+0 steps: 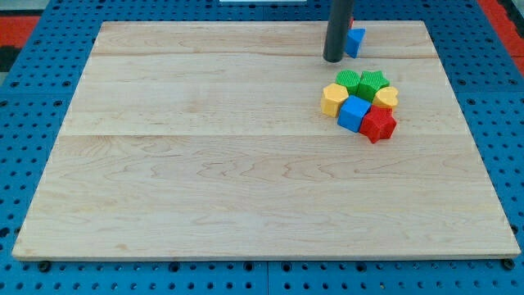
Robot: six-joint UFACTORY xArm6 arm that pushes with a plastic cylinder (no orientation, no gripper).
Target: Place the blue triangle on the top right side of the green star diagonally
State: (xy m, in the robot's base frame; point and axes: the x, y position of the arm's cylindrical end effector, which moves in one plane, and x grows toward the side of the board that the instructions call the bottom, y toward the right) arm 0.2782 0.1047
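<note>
The dark rod comes straight down from the upper edge of the frame, right of centre, and my tip rests on the desk just left of the blue triangle, seemingly touching it. There are no jaws on this arm, only the rod.

The triangle sits close to the desk's top edge, apart from the cluster below it. There the green star sits beside a round green block, with a yellow block, another yellow block, a blue cube and a red star packed together.

Bare wood stretches across the left and lower frame.
</note>
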